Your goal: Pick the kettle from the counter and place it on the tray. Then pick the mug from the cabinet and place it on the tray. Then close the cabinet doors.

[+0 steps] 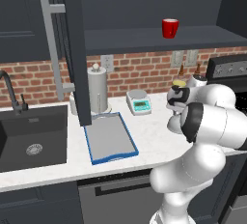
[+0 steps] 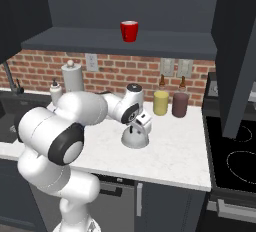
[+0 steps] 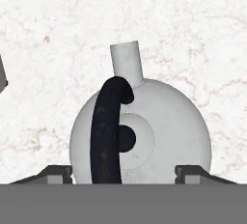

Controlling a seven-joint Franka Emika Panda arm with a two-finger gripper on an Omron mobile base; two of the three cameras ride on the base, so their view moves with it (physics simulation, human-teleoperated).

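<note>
Kettle, squat silver-grey metal dome (image 3: 159, 131), sits mid-counter (image 2: 175, 151), near front edge; end effector (image 3: 123, 172) hovers above, jaws spread wide, empty, straddling black arched handle (image 3: 107, 131) for pickup.

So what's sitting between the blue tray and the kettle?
Nothing: bare white counter separates the tray from the kettle, seen in the left base view.
</note>
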